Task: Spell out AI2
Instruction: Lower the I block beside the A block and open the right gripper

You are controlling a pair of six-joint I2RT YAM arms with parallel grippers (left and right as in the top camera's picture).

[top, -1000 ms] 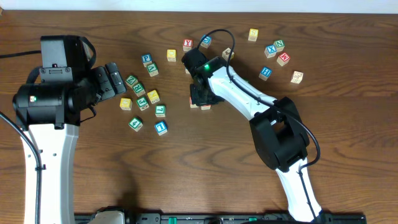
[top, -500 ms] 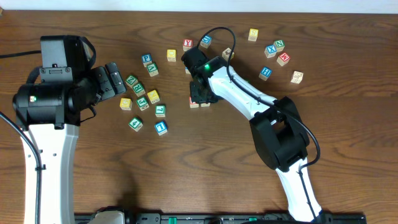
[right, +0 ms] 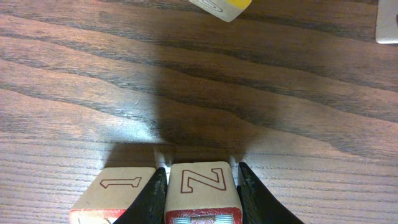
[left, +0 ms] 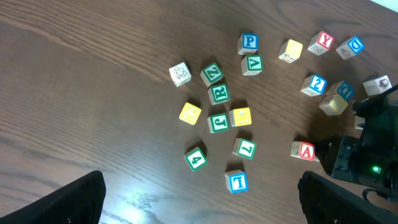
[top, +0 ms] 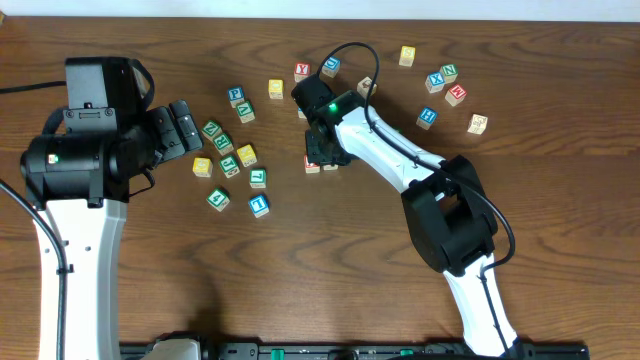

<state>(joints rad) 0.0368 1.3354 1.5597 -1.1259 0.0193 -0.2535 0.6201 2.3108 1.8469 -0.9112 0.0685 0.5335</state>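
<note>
From overhead, on the dark brown wooden desk (top: pixel 560 60), the left fingers (top: pixel 185 125) stand spread wide and hold nothing, just beside a loose cluster of green, yellow and blue lettered wooden cubes (top: pixel 230 165). The right fingers (top: pixel 320 156) are down at the middle of the desk over two pale cubes lying side by side. The left one is the small wooden cube with the red-framed red "A" (top: pixel 313 166). In the left wrist view the left fingers (left: pixel 199 196) show only as two black tips in the bottom corners, far apart, with bare desk between them. The "A" cube (left: pixel 305 150) lies face up just beside the black right fingers (left: pixel 339 158). The small wooden cube with the blue-framed blue "2" (left: pixel 315 84) sits apart from it, higher in the frame among other scattered cubes. In the right wrist view the right fingers (right: pixel 202 180) are closed snugly on a small pale wooden cube with a red-edged top (right: pixel 202 186), resting on the desk. Its near face bears an outlined "Z", and its top letter cannot be read. It sits just beside the "A" cube (right: pixel 118 190), whose near face bears an outlined "1".
</note>
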